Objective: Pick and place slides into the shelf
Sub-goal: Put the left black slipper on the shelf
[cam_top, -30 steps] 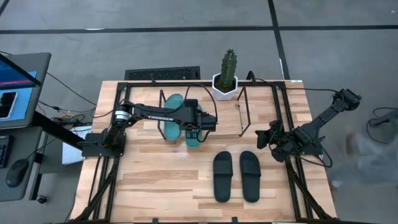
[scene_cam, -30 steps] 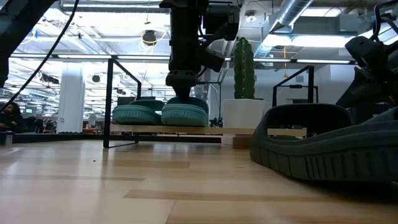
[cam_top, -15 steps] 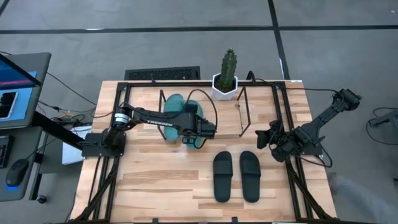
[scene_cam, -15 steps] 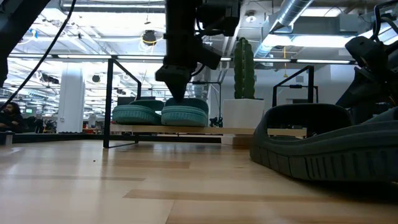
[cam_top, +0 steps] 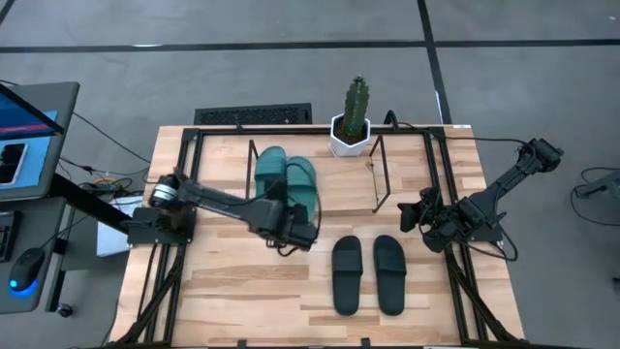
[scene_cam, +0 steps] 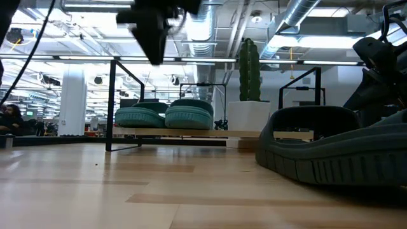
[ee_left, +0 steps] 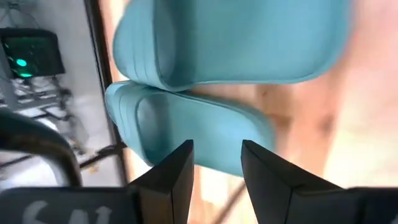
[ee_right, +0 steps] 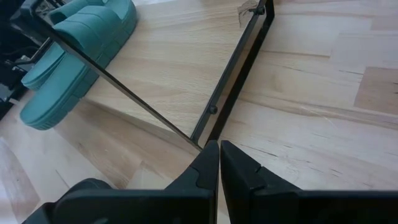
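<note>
I see my left gripper (cam_top: 296, 236) hanging over the wooden table (cam_top: 232, 291), just in front of the low shelf of thin black metal rods and a pale wooden board (cam_top: 377, 174). Its two dark fingers (ee_left: 171, 171) are apart and hold nothing. The two teal-green rubber slides (cam_top: 286, 179) lie side by side on the left part of the board, touching each other. From the low camera they look puffy and round, with little ridges along the soles (scene_cam: 172, 116). In the left wrist camera their wide straps look smooth and soft (ee_left: 205, 134).

The two black rubber slides (cam_top: 368, 273) lie flat on the bare table in front of the shelf, side by side with a small gap. One of them sits close to the low camera, thick and bumpy at its edge (scene_cam: 334, 152).

My right gripper (cam_top: 411, 215) waits near the right end of the shelf. Its dark fingers (ee_right: 211, 165) are pressed together with nothing between them.

A tall green cactus in a white pot (cam_top: 355, 121) stands behind the shelf. The table is light wood with long planks and a black frame.
</note>
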Robot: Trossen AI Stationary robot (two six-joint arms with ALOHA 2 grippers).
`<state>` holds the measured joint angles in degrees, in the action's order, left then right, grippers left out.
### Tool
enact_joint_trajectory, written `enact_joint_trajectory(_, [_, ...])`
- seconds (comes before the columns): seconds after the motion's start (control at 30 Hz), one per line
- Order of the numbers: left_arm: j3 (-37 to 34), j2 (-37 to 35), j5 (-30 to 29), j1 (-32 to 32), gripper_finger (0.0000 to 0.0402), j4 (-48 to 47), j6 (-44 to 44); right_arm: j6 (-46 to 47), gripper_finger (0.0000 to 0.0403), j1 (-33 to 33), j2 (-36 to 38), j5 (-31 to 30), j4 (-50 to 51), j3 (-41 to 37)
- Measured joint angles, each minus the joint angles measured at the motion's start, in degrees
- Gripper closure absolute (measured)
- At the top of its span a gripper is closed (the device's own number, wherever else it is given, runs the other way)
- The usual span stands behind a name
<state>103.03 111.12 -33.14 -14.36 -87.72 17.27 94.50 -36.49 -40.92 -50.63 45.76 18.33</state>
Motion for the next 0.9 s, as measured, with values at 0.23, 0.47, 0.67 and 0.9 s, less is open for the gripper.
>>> enact_joint_trajectory(0.23, [0.9, -10.1, -2.1, -11.6, 0.0278, 10.2, 19.4, 0.0, 0.0395, 0.0, 0.0, 0.0, 0.0, 0.0])
enact_joint_trajectory(0.47, [0.7, -13.0, -14.7, -23.5, 0.0278, 32.7, 17.8, 0.0, 0.0395, 0.0, 0.0, 0.0, 0.0, 0.0])
enact_joint_trajectory(0.67, [0.6, -11.6, -17.3, -29.4, 0.0278, 40.1, 13.3, 0.0, 0.0395, 0.0, 0.0, 0.0, -0.1, 0.0])
enact_joint_trajectory(0.9, [-5.4, -11.7, -33.1, -34.2, 0.0278, 41.2, 12.9, 0.0, 0.0395, 0.1, 0.0, -0.2, -0.9, 0.0])
